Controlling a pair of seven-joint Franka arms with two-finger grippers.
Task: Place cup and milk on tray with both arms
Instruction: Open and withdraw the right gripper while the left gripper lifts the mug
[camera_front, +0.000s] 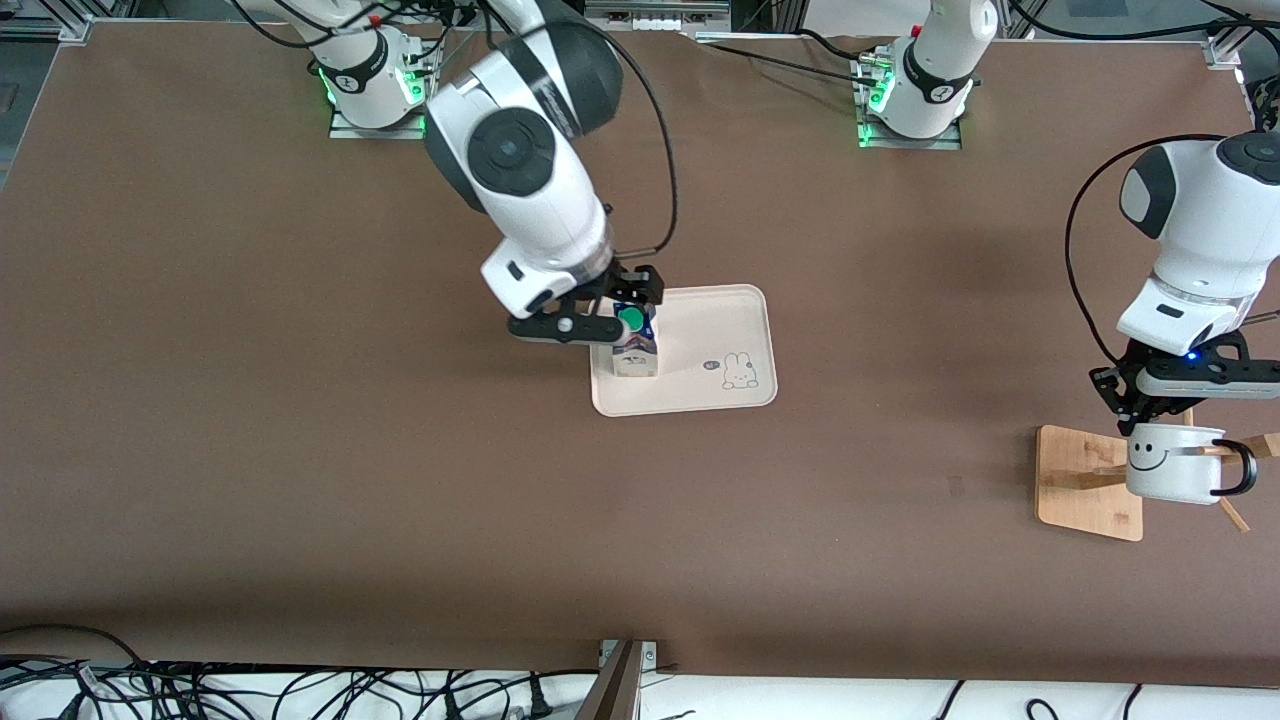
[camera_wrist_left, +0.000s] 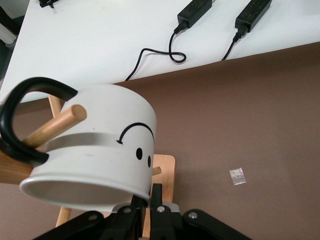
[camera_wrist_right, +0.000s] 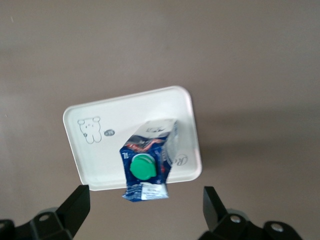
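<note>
The milk (camera_front: 634, 345) stands upright on the tray (camera_front: 720, 335), at the tray's edge toward the right arm's end. My right gripper (camera_front: 612, 308) is open well above the carton, its fingers spread wide to either side. In the right wrist view the milk (camera_wrist_right: 145, 167) with its green cap stands on the tray (camera_wrist_right: 100, 150) between the open fingers (camera_wrist_right: 75, 202). My left gripper (camera_front: 1150, 420) is shut on the rim of the cup (camera_front: 1175, 465). The cup (camera_wrist_left: 95, 150) hangs by its black handle on a peg (camera_wrist_left: 55, 125) of the wooden stand (camera_front: 1080, 480).
The wooden stand sits near the left arm's end of the table. A small scrap of tape (camera_wrist_left: 237, 176) lies on the brown table. Power bricks and cables (camera_wrist_left: 195, 12) lie on the white surface past the table edge. Cables (camera_front: 300, 690) run along the front edge.
</note>
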